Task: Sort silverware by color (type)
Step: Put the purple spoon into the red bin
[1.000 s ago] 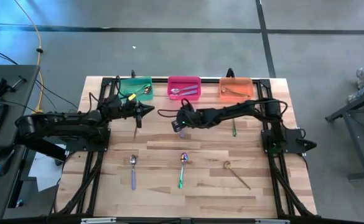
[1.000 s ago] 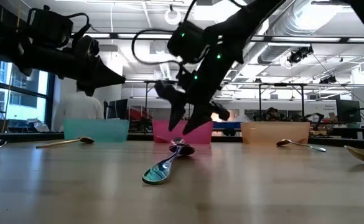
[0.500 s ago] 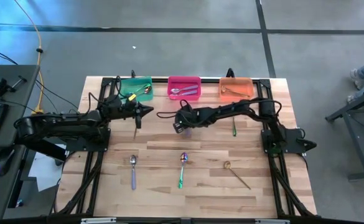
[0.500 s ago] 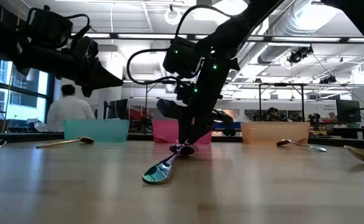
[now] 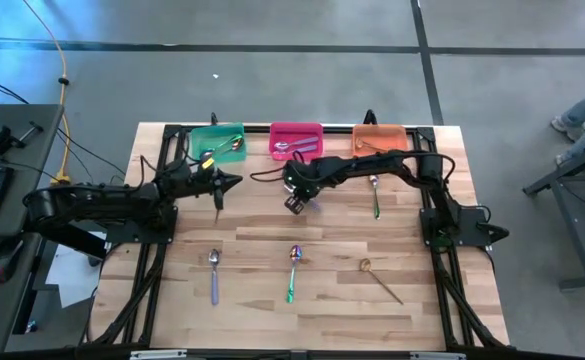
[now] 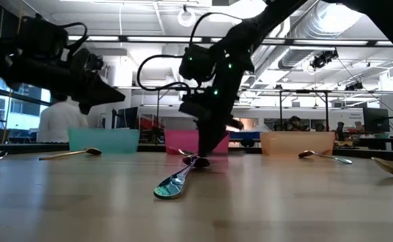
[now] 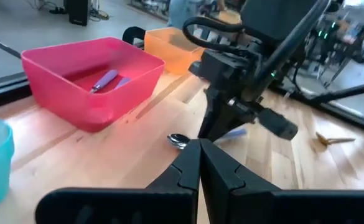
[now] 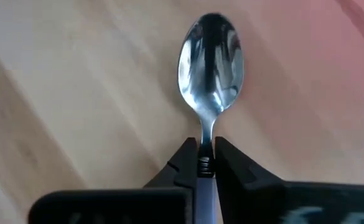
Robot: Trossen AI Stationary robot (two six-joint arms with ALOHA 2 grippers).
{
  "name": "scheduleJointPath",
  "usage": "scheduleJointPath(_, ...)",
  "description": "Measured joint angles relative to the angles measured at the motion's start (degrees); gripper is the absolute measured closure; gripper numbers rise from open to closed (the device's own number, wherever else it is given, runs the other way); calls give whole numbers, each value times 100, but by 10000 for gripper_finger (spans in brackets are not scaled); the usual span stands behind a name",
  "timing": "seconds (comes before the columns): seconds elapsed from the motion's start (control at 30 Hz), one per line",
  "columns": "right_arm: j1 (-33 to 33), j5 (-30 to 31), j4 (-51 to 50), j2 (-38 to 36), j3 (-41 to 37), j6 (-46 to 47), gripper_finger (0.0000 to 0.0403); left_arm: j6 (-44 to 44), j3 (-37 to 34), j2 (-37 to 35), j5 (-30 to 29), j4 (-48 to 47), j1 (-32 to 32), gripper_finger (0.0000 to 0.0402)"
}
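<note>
A: Entry one, right gripper (image 8: pixel 205 163). State?

B: Jaws gaping a second ago, now clenched on the neck of a spoon (image 8: pixel 210 68), just behind its bowl. The bowl juts out ahead of the jaws; its handle runs back between them. In the low view the jaws point down at the desk (image 6: pixel 303 202), spoon apparently still touching the wood.

A: Spoon's colour?

B: Cannot tell from the wrist view; the handle is hidden. From above a lavender tint shows at the jaws (image 5: pixel 303 202).

A: Nearest bin to the jaws?

B: Pink bin (image 5: pixel 296 141), just beyond them, already holding lavender-handled pieces. Teal bin (image 5: pixel 217 141) and orange bin (image 5: pixel 379 142) flank it.

A: Meaning for the task?

B: The pick is under way; lift and carry to a bin remain, likely the pink one.

A: Entry two, left gripper (image 5: pixel 234 180)?

B: Jaws shut on nothing, hovering well to the side of the right jaws, near the teal bin. Waiting.

A: Unsorted stock?

B: Green spoon (image 5: pixel 375 200) beside the right arm; three more spoons (image 5: pixel 292 272) lie on the near side of the desk, far from both jaws.
</note>
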Motion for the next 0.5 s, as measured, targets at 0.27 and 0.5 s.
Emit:
scheduleJointPath(0.27, -446, 72, -1342, -29, 1641, -1367, 401, -146, -186, -14, -51, 178, -15, 401)
scheduleJointPath(0.5, -937, 87, -1989, -52, 2466, -2178, 402, -91, -184, -14, -82, 143, -6, 401)
